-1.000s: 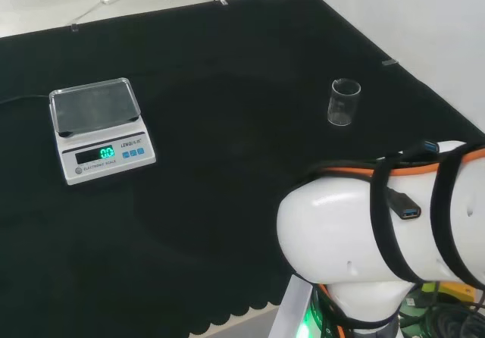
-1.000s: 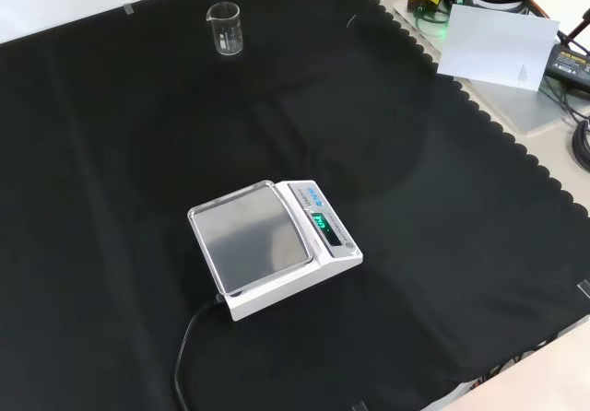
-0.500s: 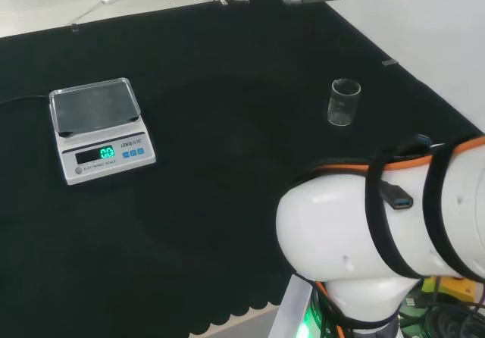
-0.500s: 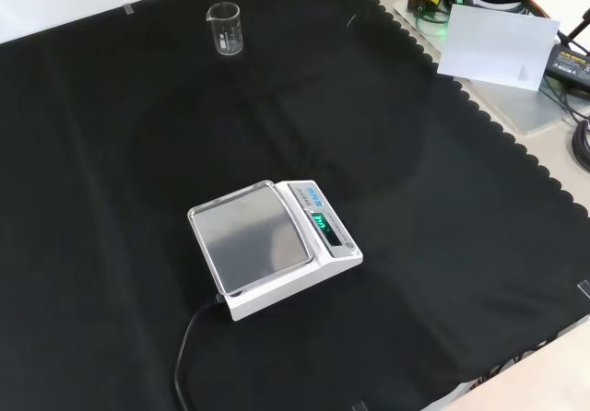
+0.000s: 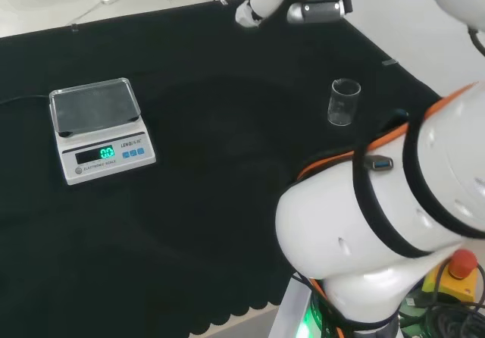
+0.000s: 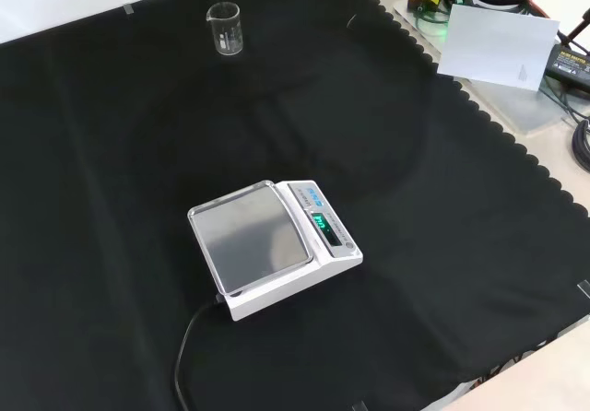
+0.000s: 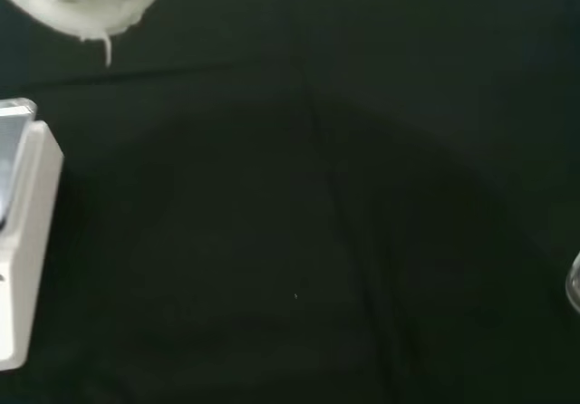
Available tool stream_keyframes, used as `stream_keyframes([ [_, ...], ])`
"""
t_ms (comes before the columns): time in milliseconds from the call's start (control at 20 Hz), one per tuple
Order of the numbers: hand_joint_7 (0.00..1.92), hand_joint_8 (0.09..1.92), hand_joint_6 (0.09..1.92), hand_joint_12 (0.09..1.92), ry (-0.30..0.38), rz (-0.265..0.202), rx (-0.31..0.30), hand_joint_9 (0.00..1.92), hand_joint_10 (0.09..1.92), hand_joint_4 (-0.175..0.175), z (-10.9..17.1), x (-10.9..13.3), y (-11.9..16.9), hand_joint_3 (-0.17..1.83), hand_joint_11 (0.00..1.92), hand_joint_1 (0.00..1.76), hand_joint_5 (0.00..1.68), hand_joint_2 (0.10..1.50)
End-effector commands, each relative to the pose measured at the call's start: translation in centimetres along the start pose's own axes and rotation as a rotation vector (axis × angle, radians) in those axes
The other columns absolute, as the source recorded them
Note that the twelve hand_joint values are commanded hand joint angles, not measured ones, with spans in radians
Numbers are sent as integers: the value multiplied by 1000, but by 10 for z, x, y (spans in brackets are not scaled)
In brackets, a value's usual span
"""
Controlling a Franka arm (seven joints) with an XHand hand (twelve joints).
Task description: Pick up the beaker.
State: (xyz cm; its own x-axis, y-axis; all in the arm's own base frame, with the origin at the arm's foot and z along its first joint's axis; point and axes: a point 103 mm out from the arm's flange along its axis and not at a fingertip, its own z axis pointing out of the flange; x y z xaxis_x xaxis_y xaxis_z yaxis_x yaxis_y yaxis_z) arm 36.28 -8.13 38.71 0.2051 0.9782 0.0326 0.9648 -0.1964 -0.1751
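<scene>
A small clear glass beaker (image 5: 344,101) stands upright and looks empty on the black cloth, to the right of the middle in the head view. In the front view the beaker (image 6: 225,29) is near the far edge of the cloth, left of centre. Part of my hand (image 5: 258,7) reaches in at the top of the head view, high above the cloth, up and to the left of the beaker and well apart from it. In the wrist view a blurred white part of the hand (image 7: 86,1) shows, and a sliver of the beaker's rim (image 7: 574,283) sits at the picture's edge.
A white scale (image 5: 98,129) with a grey pan and a lit display sits at the left of the head view; in the front view the scale (image 6: 272,245) has a cable trailing toward the near edge. White sheets (image 6: 498,47) lie off the cloth's scalloped edge.
In the head view the arm's links have swung and risen, and the hand has come down and rightward from the top edge. The beaker and the scale have not moved.
</scene>
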Motion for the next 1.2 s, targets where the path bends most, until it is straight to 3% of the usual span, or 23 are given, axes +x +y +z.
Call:
stream_keyframes([
  [50,200,715,149,1537,155,41,-9,383,859,22,46,-53,44,456,242,740,269,562],
  [400,227,717,137,1551,182,86,-10,402,848,30,64,-84,60,467,224,752,298,553],
  [600,233,707,116,1566,244,109,16,401,837,32,82,-115,66,477,208,757,304,545],
  [1200,234,702,95,1573,242,180,106,390,839,34,167,-140,92,483,189,766,307,537],
])
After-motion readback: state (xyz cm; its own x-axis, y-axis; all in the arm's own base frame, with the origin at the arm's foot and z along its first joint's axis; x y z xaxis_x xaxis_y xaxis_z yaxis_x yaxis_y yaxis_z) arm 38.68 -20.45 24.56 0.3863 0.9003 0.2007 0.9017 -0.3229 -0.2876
